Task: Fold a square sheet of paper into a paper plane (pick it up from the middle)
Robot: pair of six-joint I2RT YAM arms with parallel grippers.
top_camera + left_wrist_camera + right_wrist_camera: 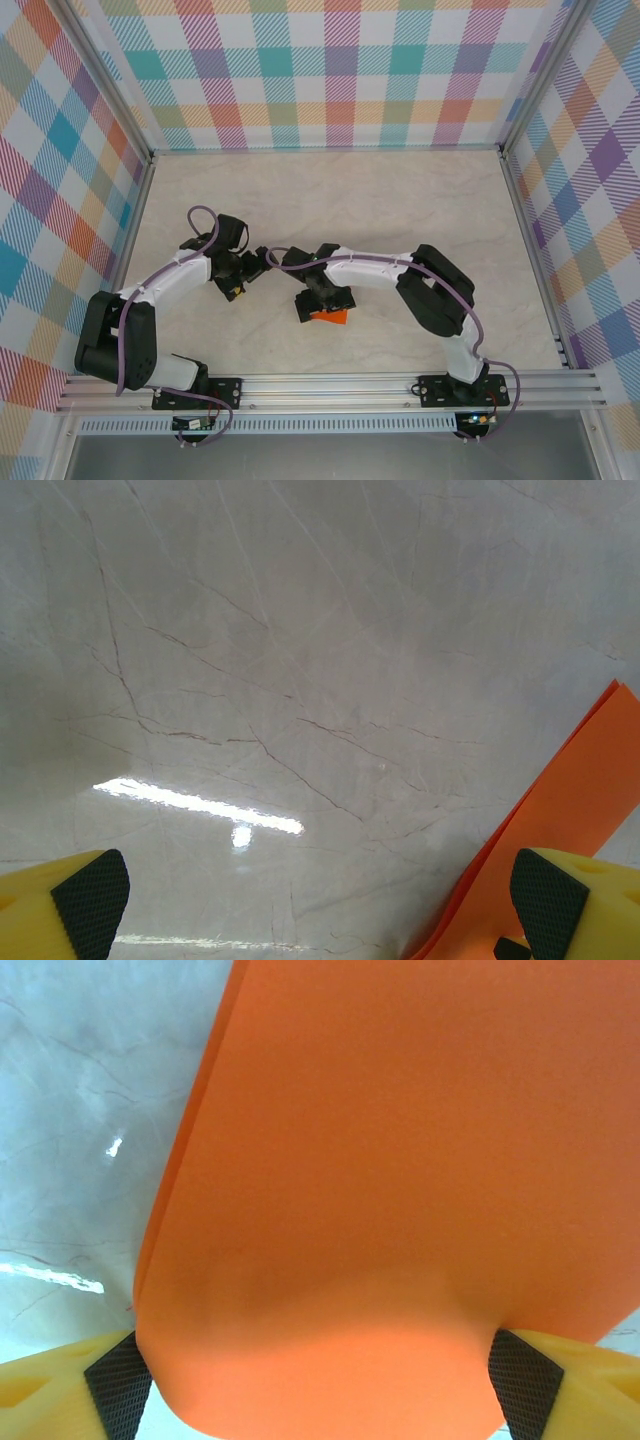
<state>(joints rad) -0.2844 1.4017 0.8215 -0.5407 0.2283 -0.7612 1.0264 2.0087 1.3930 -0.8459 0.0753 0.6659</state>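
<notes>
Orange paper [331, 318] shows from above toward the bench's [400, 200] near edge, about midway between its side edges. The right end effector [316, 304] is right over it and the left end effector [243, 282] is just beside. We judge that both arms meet here to work a fold together.

On the left wrist view, the left end effector [320, 900] stands spread wide over bare bench, with nothing between its pads [90, 892]. The paper's layered edge [565, 815] rises by the right-hand pad, apparently lifted off the bench.

On the right wrist view, the paper [400, 1180] bows into a rounded fold between the pads [118, 1388] of the right end effector [320, 1390]. It appears to reach both pads, and the fingers are far apart. Whether they squeeze the fold or merely flank it, we cannot tell.
</notes>
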